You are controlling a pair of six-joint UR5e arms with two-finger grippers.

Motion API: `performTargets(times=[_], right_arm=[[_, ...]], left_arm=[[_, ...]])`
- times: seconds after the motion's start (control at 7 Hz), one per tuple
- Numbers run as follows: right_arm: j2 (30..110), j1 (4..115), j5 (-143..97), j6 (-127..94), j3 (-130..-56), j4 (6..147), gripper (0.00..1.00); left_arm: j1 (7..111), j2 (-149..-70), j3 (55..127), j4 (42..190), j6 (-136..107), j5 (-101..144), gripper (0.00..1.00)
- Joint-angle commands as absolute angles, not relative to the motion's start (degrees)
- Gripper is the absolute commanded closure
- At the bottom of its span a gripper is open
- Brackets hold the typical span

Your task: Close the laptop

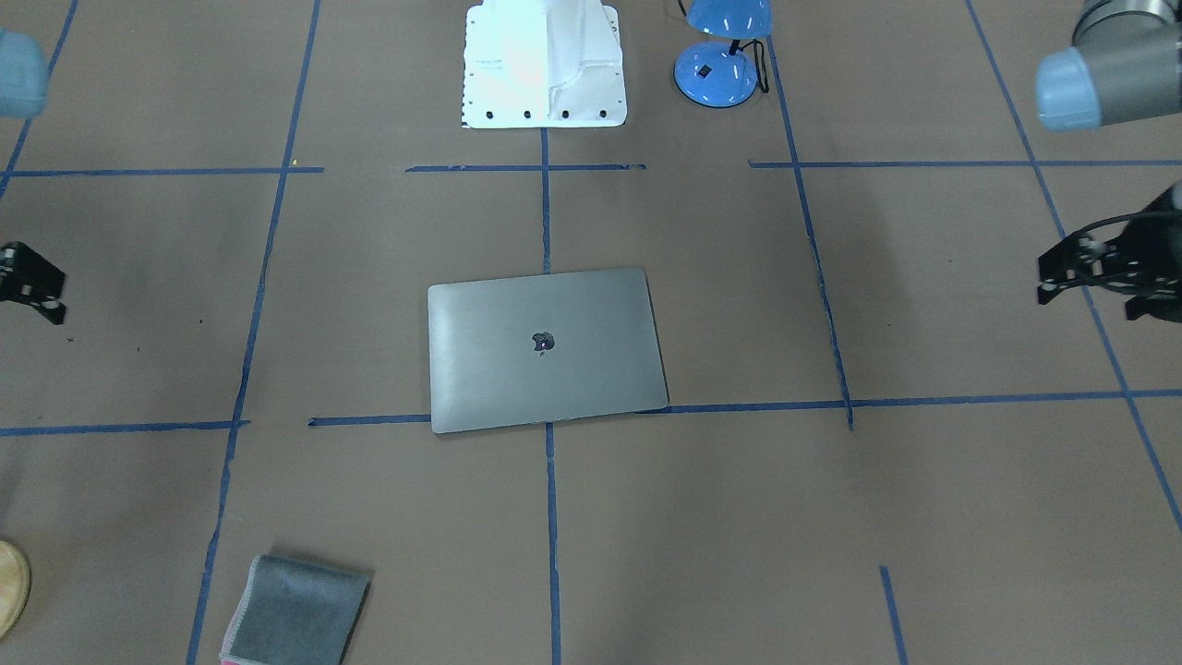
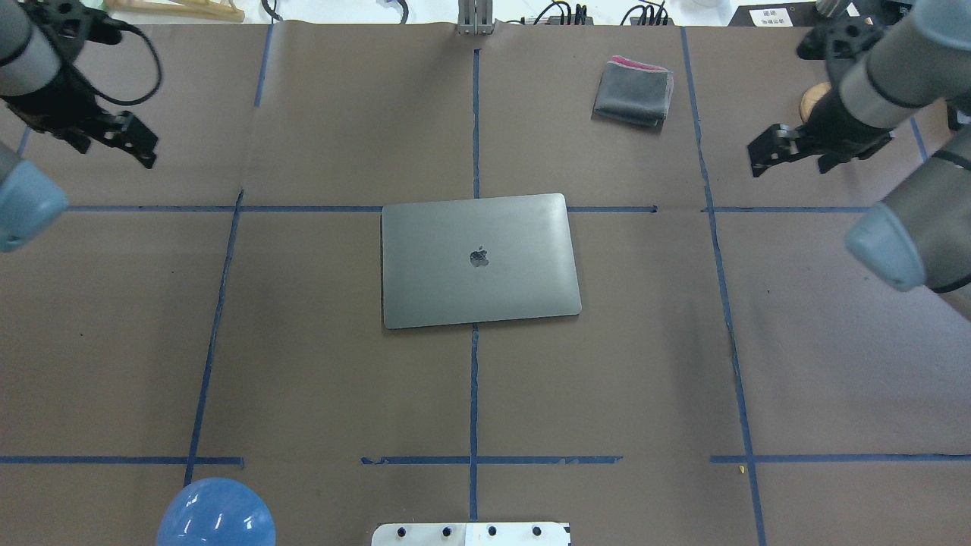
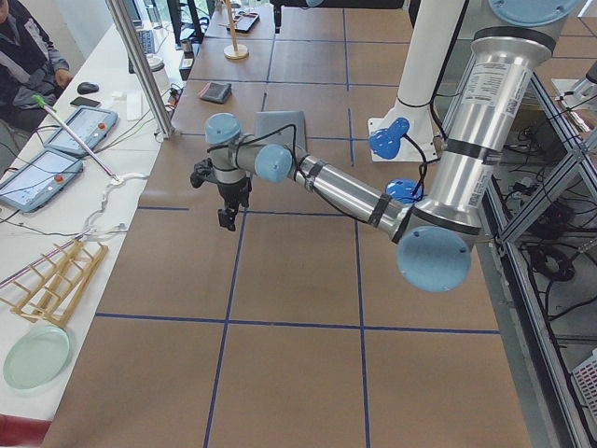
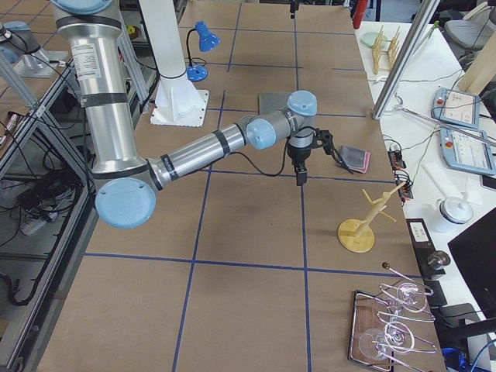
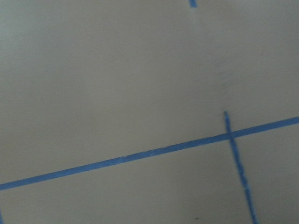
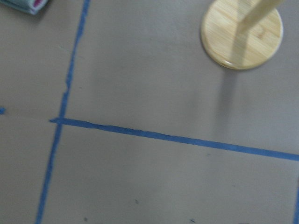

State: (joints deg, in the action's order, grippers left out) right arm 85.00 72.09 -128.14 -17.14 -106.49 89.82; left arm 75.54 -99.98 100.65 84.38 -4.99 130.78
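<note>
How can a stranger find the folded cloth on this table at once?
On the brown table with blue tape lines, a closed grey laptop lies at the centre. Beyond it, toward the robot's right, lies the folded cloth: small, soft, dark grey with a pink edge, unlike the flat metal laptop.

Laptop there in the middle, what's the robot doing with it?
Nothing right now. The laptop lies flat on the table with its lid already shut and the logo facing up. The left claw and the right claw hang out over the two sides of the table, well away from the laptop, and neither one touches it.
</note>
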Motion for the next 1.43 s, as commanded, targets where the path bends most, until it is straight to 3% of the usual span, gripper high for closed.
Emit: performTargets(times=[0.0, 0.29, 1.29], right_arm=[[96.6, 83.1, -132.7, 2.0, -106.0, 89.6, 0.01], [100.0, 84.4, -132.9, 3.0, -105.6, 89.5, 0.01], [100.0, 84.4, -132.8, 3.2, -104.9, 89.1, 0.00]], left_arm=[[87.8, -88.6, 101.2, 84.5, 4.9, 135.3, 0.00], [89.6, -81.6, 104.0, 84.9, 7.5, 134.7, 0.00], [89.5, -82.8, 102.3, 85.3, 7.4, 134.7, 0.00]])
